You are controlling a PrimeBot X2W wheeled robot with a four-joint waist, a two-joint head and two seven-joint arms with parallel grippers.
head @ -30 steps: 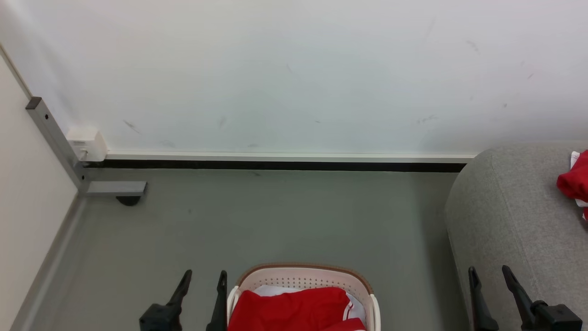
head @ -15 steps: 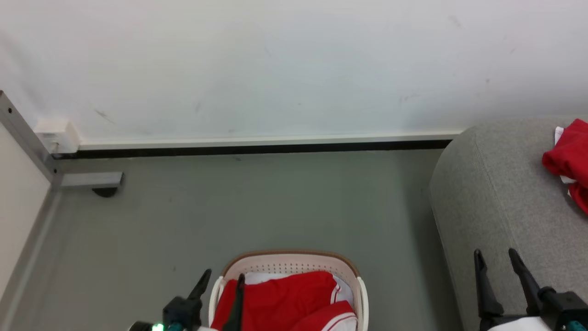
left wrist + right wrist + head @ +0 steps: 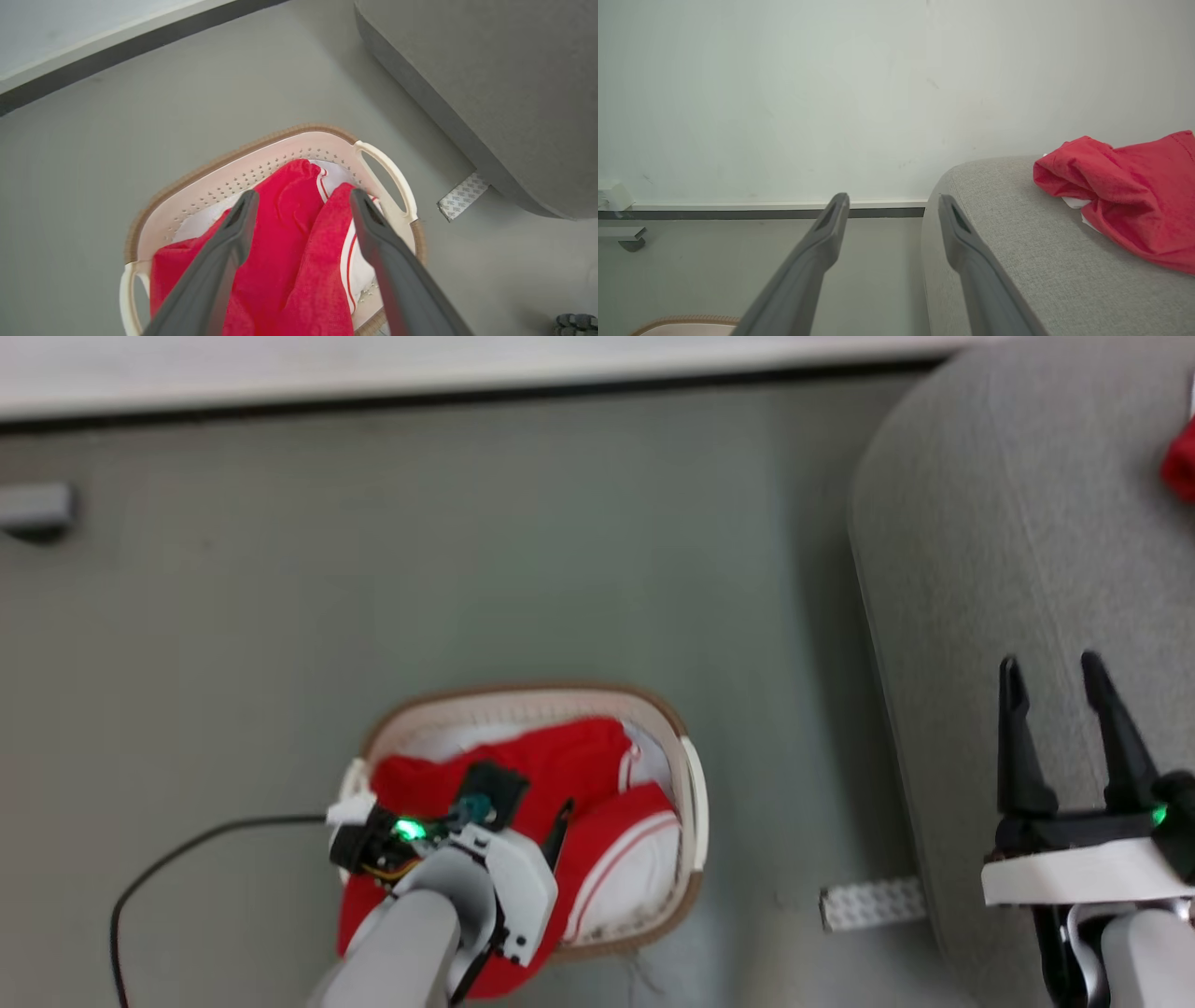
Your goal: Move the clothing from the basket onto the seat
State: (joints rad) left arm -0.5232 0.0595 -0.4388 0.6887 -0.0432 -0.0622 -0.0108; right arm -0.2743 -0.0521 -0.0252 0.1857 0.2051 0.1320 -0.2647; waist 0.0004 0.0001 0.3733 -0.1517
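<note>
Smooth matt grey floor [image 3: 373,569] under even, diffuse light with soft shadowing. Pale off-white wall [image 3: 761,93] behind, carrying faint dark scuffs. Meets the floor at a white skirting strip [image 3: 738,205] set above a dark band [image 3: 738,214]. At far left of the right wrist view, small white box [image 3: 612,195] mounted low on the wall, with a grey metal foot [image 3: 619,232] below it. Patterned white tape strip [image 3: 462,196] lying flat on the floor.

clothing [image 3: 285,233]: red, white-trimmed, crumpled in basket [image 3: 280,161], oval, white, brown-rimmed. one red garment [image 3: 1125,196] crumpled on grey seat [image 3: 1017,261] beside basket.
</note>
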